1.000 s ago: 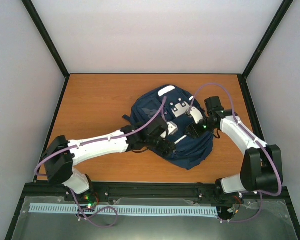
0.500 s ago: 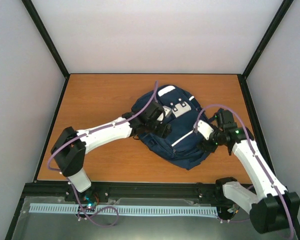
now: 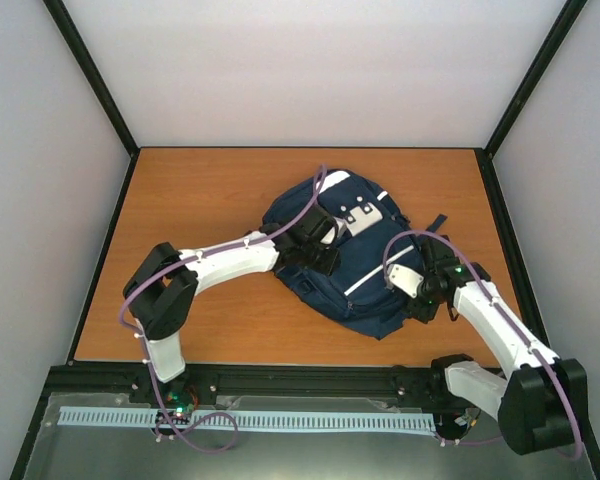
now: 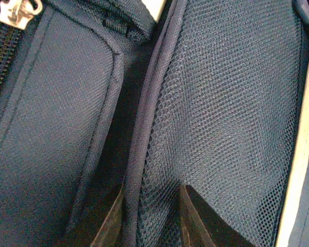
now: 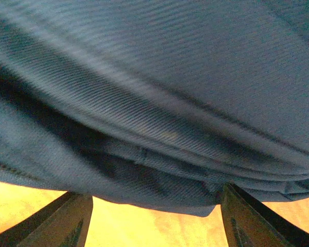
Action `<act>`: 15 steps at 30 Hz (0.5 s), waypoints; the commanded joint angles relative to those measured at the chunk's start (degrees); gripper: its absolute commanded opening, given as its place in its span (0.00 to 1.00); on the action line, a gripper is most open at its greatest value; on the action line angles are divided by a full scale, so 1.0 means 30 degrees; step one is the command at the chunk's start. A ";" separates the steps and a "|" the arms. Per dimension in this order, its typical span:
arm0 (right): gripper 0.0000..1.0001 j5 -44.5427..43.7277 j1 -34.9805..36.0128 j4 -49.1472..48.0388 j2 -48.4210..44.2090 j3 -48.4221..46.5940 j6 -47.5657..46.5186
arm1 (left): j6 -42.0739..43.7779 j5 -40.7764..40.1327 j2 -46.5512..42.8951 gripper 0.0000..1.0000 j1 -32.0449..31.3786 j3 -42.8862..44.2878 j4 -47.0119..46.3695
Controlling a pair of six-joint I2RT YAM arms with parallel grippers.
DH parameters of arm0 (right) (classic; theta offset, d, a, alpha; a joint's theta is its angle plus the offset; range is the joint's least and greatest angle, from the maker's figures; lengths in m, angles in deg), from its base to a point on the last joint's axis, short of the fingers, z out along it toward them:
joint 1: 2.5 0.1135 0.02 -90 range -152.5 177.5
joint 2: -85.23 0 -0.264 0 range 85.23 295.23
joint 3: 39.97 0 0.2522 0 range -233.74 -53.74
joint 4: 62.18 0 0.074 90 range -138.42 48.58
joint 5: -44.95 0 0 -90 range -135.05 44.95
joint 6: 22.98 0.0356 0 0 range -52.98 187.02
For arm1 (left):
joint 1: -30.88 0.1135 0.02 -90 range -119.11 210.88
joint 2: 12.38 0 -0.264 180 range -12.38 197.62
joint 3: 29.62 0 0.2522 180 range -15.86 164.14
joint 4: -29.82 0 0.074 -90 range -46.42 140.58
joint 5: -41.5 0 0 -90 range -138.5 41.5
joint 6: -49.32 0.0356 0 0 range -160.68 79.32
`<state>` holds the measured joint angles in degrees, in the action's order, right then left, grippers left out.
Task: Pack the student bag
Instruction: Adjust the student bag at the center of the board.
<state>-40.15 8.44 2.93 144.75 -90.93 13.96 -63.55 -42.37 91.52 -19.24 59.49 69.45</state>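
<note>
The student bag (image 3: 355,270) lies on the bench (image 3: 200,190). Our left claw (image 4: 152,206) straddles the edge of its mesh pocket (image 4: 232,113), pinched or not we cannot tell; right claw (image 5: 155,195) gapes at the hem (image 5: 144,198). We should bite squarely first.

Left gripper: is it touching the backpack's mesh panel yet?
Touching. The left wrist view shows the left gripper's fingers straddling the piped edge of the backpack's mesh panel.
</note>
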 commanded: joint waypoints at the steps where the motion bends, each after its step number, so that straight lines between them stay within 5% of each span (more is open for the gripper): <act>1: 0.69 -0.2682 0.0103 -0.4836 0.1353 -0.0621 0.0652 | -0.1621 0.0990 -0.1108 0.25 -0.0048 -0.1423 -0.1100; 10: 0.68 -0.4100 0.0013 -0.7646 0.5620 -0.4002 0.1455 | -0.4803 0.0432 -0.3303 0.03 -0.0047 -0.5300 -0.3930; 15: 0.70 -0.3687 -0.0615 -0.6963 0.6386 -0.4775 0.2219 | -0.6151 -0.1059 -0.3887 0.01 -0.0046 -0.5935 -0.4382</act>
<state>-50.66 7.79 -14.86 163.66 -103.30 17.79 -77.32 -43.20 81.88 -19.05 42.73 55.92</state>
